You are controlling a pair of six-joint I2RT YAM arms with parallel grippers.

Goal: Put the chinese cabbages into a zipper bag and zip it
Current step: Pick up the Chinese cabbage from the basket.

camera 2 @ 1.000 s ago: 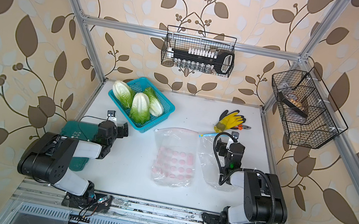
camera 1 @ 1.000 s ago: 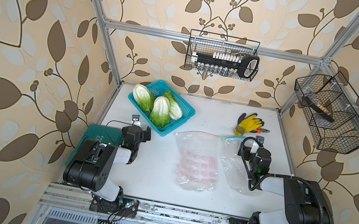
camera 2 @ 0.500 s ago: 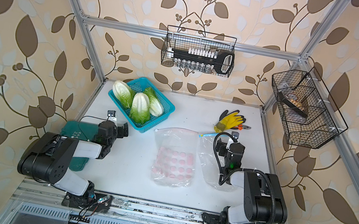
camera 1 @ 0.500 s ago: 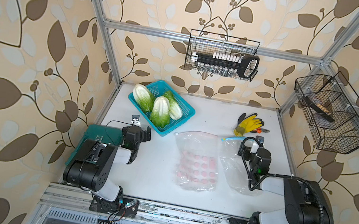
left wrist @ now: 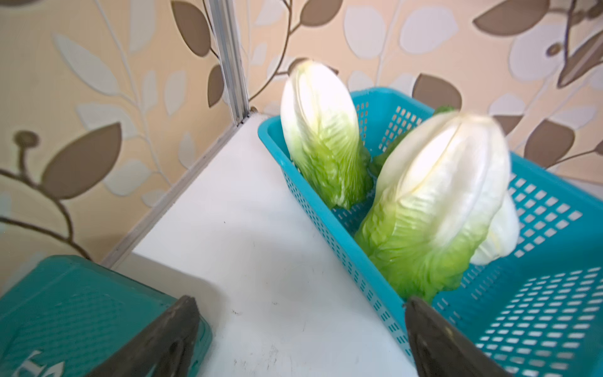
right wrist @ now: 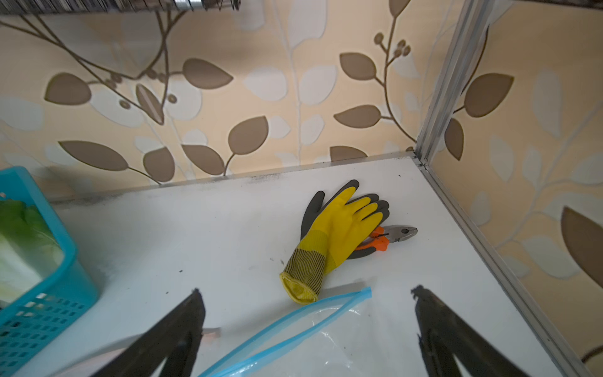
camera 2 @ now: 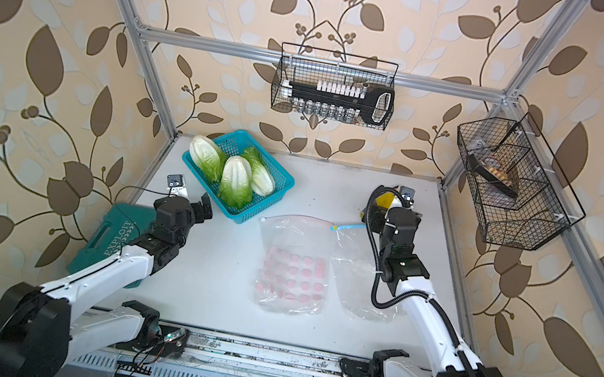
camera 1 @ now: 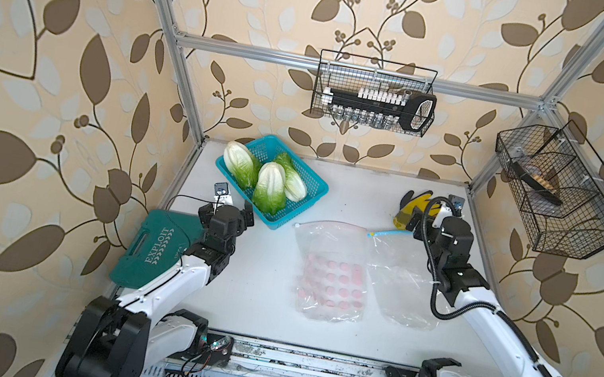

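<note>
While the chinese cabbages [camera 1: 269,186] lie heaped in the turquoise basket [camera 1: 278,219] at the far left corner of the bench [camera 1: 259,299], the left claw [left wrist: 299,299] and right claw [right wrist: 306,290] both stand wide apart, empty. The heads look light, with soft, bruisable leaves; take one across its firmer white stalk end.

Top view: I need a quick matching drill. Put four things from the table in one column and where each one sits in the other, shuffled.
Things:
1 cabbages
2 glove
3 green case
4 dotted bag

Places:
a lying over the pliers
b middle of the table
c in the blue basket
d left edge of the table

Pairs: 1-c, 2-a, 3-d, 4-b
</note>
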